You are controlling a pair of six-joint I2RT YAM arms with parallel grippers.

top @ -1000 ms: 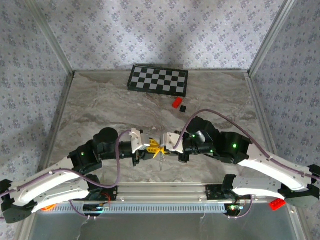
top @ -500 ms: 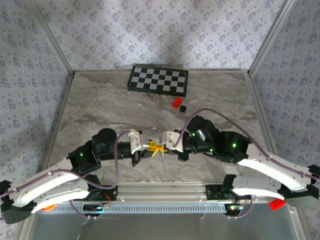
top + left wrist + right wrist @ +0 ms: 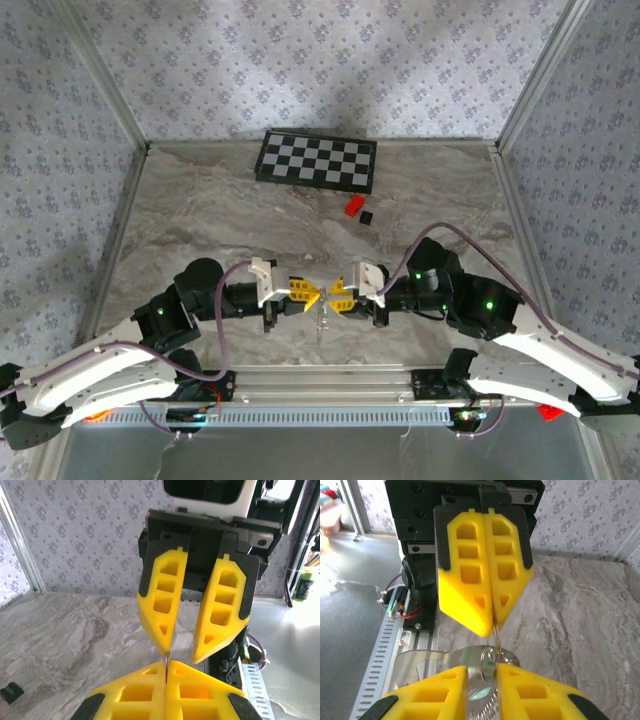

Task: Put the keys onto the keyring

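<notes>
Marble table (image 3: 570, 610) below: left gripper (image 3: 492, 625) is clamping the keyring (image 3: 488, 655), keys (image 3: 465, 659) are dangling between right gripper's (image 3: 182, 647) spread fingers; thin wire may be slipping loose.

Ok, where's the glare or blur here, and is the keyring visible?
Right wrist view: light blows out the floor at frame left, and the keys glint, soft-focused up close. Left wrist view: sharp, with a bright patch on the floor at frame right. Top external view: even, but the keyring is a faint sliver.
</notes>
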